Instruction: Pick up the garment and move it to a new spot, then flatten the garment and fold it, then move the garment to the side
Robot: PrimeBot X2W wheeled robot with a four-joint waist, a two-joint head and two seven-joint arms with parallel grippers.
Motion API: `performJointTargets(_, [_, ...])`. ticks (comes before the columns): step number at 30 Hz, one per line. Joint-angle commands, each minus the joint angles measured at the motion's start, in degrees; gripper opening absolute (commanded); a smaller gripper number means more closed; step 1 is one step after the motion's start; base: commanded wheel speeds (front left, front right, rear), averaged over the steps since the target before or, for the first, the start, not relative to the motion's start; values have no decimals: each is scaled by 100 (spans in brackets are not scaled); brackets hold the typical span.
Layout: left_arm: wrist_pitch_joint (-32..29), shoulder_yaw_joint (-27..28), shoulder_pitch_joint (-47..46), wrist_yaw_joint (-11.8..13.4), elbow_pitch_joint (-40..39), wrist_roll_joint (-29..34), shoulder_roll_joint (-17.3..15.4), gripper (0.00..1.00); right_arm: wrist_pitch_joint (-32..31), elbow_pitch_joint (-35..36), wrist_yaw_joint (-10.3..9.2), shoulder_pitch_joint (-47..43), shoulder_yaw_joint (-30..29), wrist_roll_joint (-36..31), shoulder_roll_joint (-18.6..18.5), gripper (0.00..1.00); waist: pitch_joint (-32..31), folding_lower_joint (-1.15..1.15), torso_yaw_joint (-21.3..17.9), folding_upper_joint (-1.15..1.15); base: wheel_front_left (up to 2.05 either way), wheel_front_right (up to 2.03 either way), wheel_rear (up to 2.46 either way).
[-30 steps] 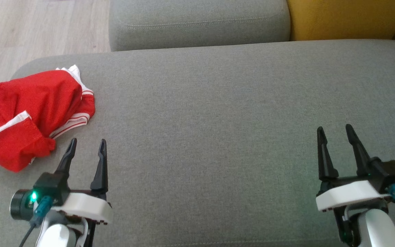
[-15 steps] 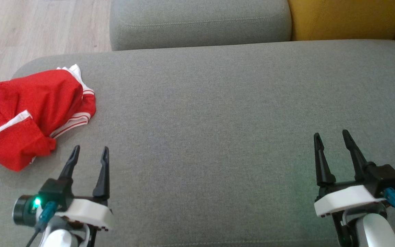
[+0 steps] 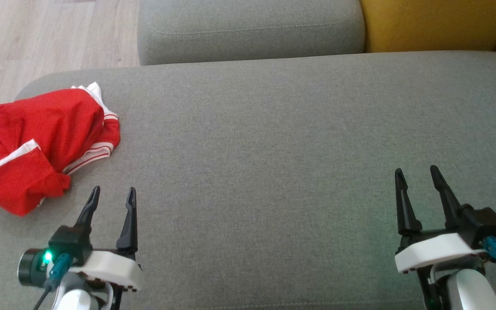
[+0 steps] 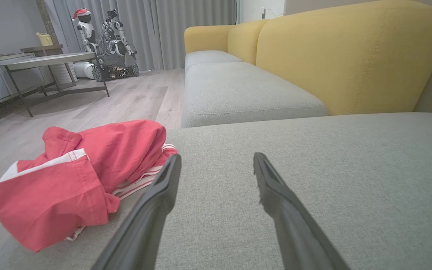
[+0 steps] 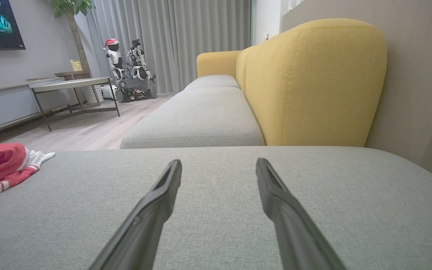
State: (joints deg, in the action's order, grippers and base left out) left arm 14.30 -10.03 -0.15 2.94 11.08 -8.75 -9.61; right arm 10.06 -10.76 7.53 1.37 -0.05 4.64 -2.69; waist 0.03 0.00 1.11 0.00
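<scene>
Garment (image 3: pixel 43 142): red with white trim, crumpled at the far-left edge of the grey seat cushion (image 3: pixel 273 142). It lies just left of and beyond my left gripper (image 3: pixel 114 189), not touching. Left fingers: spread apart, holding nothing. My right gripper (image 3: pixel 416 169): fingers likewise apart, holding nothing, well apart from the garment.

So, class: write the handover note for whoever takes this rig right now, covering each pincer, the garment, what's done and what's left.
Left pincer: open, empty, just short of the garment.
Right pincer: open, empty, over bare seat cushion.
Garment: red, bunched at the cushion's left edge, touched by neither pincer.
Done: nothing evident; no flat fold visible.
Left: pick up, relocate, flatten, fold, set aside.
</scene>
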Motion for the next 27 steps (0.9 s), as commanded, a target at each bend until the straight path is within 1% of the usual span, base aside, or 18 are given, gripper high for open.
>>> performJointTargets(1, [70,270,-224,-32,-161,-18,-40,100,0,163,-4,178,139,30,-20,100,-2,0,-2,0,0,0,0])
performJointTargets(17, [70,339,-241,-92,-42,-10,55,100,20,167,-4,159,116,42,-20,100,-20,0,63,0,0,0,0])
performJointTargets(21, [70,357,-315,-104,-32,-9,94,100,-8,254,-4,125,217,93,-20,100,-34,0,337,0,0,0,0])
performJointTargets(27, [70,374,-404,-125,1,4,113,100,-70,353,-4,112,363,108,-19,100,-54,0,910,0,0,0,0])
